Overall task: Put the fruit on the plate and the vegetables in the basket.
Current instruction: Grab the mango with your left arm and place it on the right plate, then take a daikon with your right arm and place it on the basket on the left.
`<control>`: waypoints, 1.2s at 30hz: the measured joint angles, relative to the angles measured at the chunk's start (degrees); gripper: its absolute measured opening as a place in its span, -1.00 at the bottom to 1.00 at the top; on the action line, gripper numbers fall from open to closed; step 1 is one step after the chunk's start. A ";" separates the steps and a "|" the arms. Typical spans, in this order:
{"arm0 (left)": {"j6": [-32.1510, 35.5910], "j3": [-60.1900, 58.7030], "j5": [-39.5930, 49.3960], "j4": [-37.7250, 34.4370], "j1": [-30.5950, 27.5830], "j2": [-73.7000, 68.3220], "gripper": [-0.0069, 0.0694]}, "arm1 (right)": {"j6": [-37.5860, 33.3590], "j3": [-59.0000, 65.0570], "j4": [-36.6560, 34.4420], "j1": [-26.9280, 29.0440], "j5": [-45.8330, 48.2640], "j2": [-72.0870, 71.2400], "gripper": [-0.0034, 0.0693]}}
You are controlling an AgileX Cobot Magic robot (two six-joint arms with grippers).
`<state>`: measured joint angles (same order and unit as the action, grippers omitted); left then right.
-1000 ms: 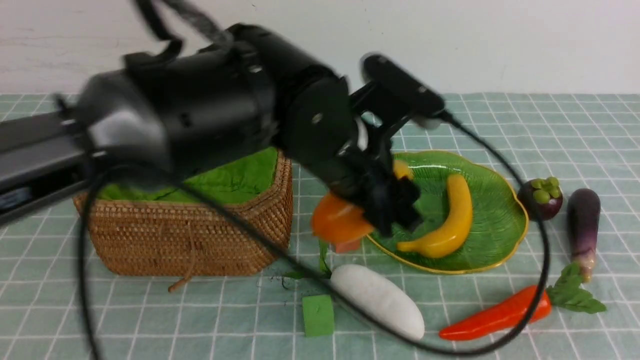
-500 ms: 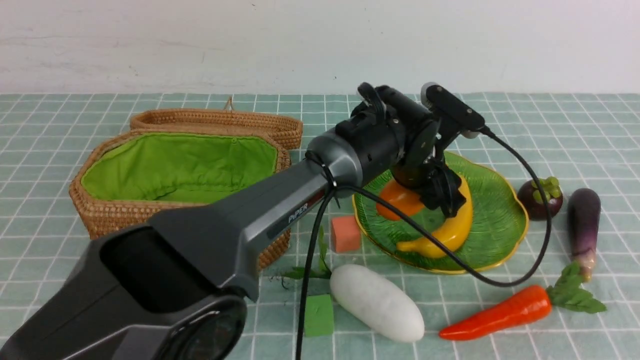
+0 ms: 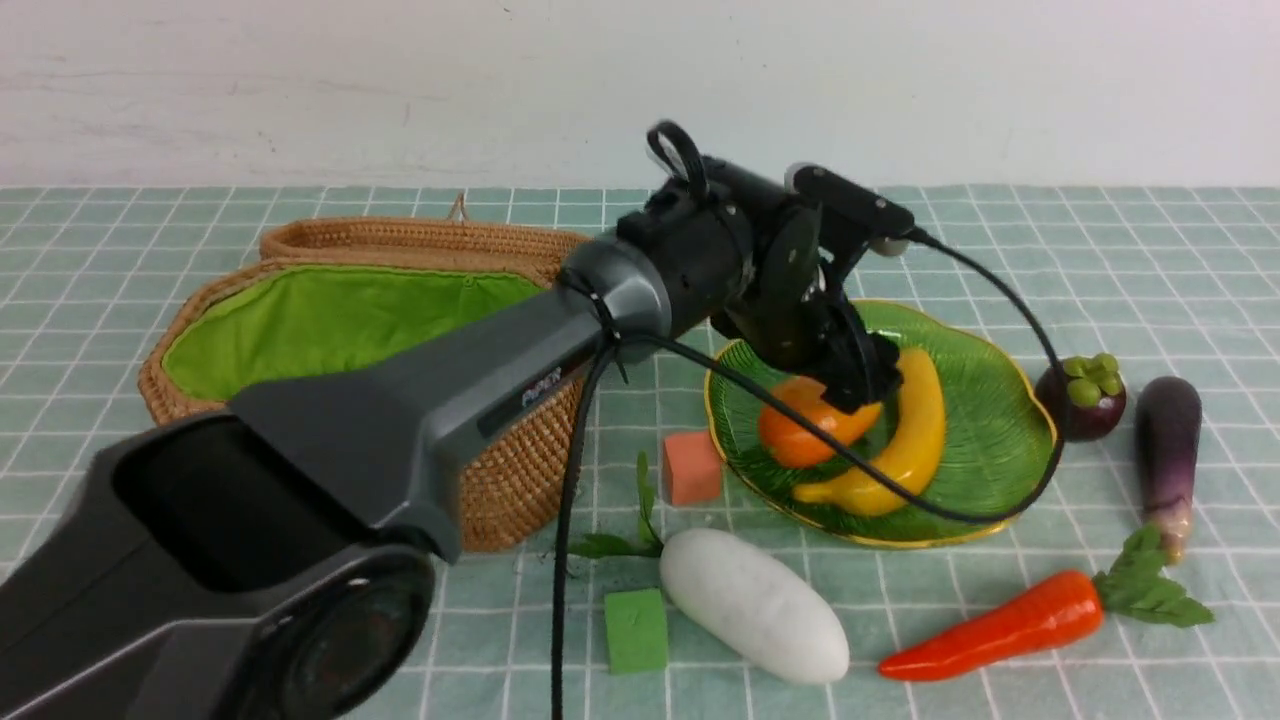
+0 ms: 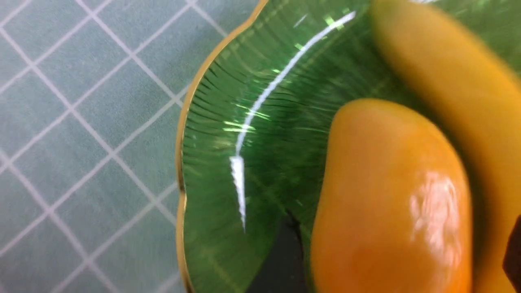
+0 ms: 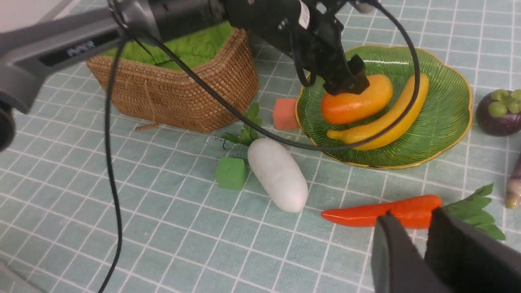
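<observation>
- Left end effector [image 3: 858, 385] sits right on top of the mango [image 3: 805, 432]. Jaws look spread, so released. We see no pad on the mango's flanks in the left wrist view, just a dark sliver at the frame edge.
- The mango lies on the plate [image 3: 990, 420], pressed up beside the banana [image 3: 915, 430], which is also on the plate.
- The left wrist view is blurred, and both fruits run off the frame.
- The mangosteen [image 3: 1082, 398] is on the table [image 3: 1100, 250] at the plate's right rim. We can't tell if it touches the rim. The eggplant [image 3: 1166, 440] lies just right of it, and the right wrist view cuts off both.
- The carrot [image 3: 1000, 625] and radish [image 3: 755, 605] lie on the table in front of the plate.
- The green cube [image 3: 636, 628] is just left of the radish. The orange cube [image 3: 692, 467] is between the basket [image 3: 510, 480] and the plate.
- The basket is open with its lid [image 3: 420, 240] tipped back. The left arm hides its right front corner and part of the lining.
- The cable [image 3: 1040, 340] loops across the plate, crossing the mango and banana.
- Right end effector [image 5: 410, 219] shows only in its own wrist view. Jaws are barely parted and grip nothing — the carrot's thick end sits just past the tips.
</observation>
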<state>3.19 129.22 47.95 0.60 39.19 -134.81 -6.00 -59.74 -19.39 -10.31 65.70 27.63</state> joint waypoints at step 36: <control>-12.09 -93.03 -11.43 -3.45 0.00 121.17 -0.85 | -6.08 -11.27 12.07 -27.72 -12.71 65.66 0.11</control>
<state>-8.90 36.19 36.52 -2.85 39.19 -13.64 -12.08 -71.00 -7.32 -38.03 52.99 93.30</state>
